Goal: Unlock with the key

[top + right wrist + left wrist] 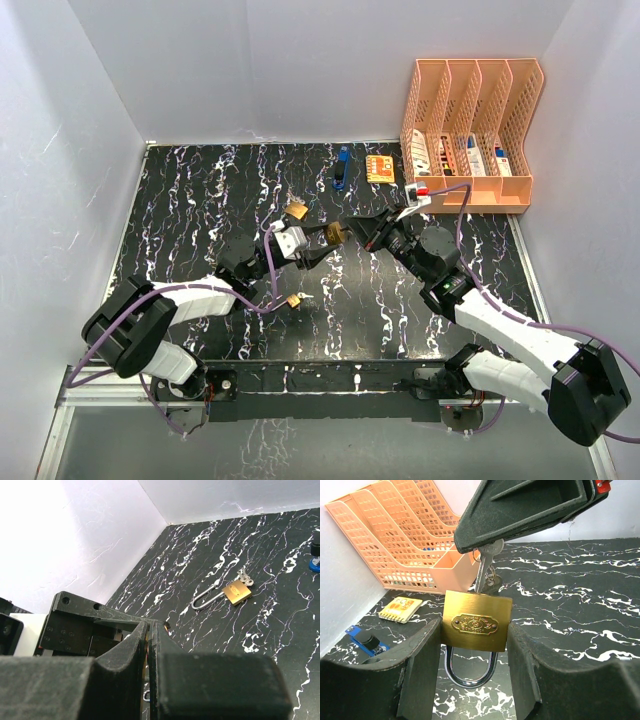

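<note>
A brass padlock (477,622) is clamped between my left gripper's (475,645) fingers, held above the table with its steel shackle (469,672) pointing down and closed. A silver key (485,570) stands in the padlock's upper end. My right gripper (530,510) is shut on the key's head from the side. In the top view the left gripper (322,240) and the right gripper (365,230) meet at the padlock (336,234) mid-table. In the right wrist view the right gripper (150,640) is pressed shut and the key is almost hidden.
A second brass padlock with keys (296,211) lies behind the grippers; it also shows in the right wrist view (235,592). A third small padlock (295,300) lies near the left arm. An orange file rack (470,120), a blue item (341,168) and a yellow card (379,167) stand at the back.
</note>
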Robot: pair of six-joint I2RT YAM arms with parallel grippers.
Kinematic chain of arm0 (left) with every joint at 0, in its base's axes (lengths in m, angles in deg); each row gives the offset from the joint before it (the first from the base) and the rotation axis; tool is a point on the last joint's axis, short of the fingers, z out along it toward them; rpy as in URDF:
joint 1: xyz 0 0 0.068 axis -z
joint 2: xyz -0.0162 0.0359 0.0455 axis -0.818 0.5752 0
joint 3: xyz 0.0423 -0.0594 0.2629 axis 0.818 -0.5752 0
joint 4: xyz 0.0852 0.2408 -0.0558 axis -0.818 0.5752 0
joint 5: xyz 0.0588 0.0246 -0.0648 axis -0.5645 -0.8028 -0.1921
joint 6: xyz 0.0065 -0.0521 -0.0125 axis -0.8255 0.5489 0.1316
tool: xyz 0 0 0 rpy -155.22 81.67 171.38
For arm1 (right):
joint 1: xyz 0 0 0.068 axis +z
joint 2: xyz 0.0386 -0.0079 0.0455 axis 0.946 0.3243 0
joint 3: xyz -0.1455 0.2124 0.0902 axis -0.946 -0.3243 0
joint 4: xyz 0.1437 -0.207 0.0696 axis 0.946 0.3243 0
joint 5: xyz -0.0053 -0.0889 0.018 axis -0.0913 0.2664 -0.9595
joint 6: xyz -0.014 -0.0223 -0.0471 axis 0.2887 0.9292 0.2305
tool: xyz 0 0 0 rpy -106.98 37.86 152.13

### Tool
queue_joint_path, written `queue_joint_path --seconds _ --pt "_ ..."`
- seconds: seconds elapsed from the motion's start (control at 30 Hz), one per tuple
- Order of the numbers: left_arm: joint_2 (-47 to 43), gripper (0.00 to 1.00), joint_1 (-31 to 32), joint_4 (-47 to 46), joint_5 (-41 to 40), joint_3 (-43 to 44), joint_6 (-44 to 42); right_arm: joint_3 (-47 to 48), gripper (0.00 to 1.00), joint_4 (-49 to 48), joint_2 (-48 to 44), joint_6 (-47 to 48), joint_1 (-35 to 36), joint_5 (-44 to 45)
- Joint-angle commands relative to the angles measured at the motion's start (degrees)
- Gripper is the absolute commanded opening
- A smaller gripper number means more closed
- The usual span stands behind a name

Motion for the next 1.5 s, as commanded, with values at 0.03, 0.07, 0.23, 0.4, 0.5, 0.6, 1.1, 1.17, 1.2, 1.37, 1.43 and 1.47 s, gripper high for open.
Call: queue_joint_path --seconds 0.03,0.07,0.23,0.4,0.5,0.6,1.1,1.17,1.2,1.37,1.43,1.47 --pt "-1.0 0.00 0.2 -6.2 1.2 1.6 -0.9 1.1 0.00 -0.8 -2.0 1.5 0.2 2.3" --pt "-1.0 0.00 0.2 -6.3 1.1 1.6 -0.9 1.1 0.00 -0.8 -2.0 1.5 0.2 2.4" --pt "-1.1 0.00 0.2 -6.4 1.4 1.6 -0.8 1.0 0.00 -0.8 -1.6 1.5 0.2 2.1" --pt "-1.5 0.00 0.2 -6.3 1.4 1.6 -0.8 1.1 0.00 -0.9 -1.2 1.3 0.2 1.8" --pt "-1.5 0.00 0.2 -6.2 1.6 1.7 -0.8 1.0 0.00 -1.1 -1.0 1.2 0.2 1.6" --pt "-1.4 0.00 0.2 -6.3 1.7 1.7 -0.8 1.1 0.00 -1.2 -0.8 1.1 0.2 1.4" --pt "-0.5 0.00 0.2 -6.5 1.4 1.3 -0.7 1.5 0.00 -1.6 -0.6 0.7 0.2 0.8" --pt "-0.5 0.00 0.2 -6.6 1.4 1.3 -0.7 1.5 0.00 -1.6 -0.6 0.8 0.2 0.8" --pt "-0.5 0.00 0.2 -6.5 1.5 1.3 -0.7 1.4 0.00 -1.6 -0.7 0.8 0.2 0.9" --pt "-0.4 0.00 0.2 -6.3 1.3 1.1 -0.7 1.3 0.00 -1.6 -1.2 0.8 0.2 1.4" --pt "-0.3 0.00 0.2 -6.3 1.2 0.8 -0.7 1.3 0.00 -1.6 -1.5 0.9 0.2 1.6" --pt "-0.3 0.00 0.2 -6.3 1.2 0.8 -0.7 1.2 0.00 -1.6 -1.5 0.9 0.2 1.6"
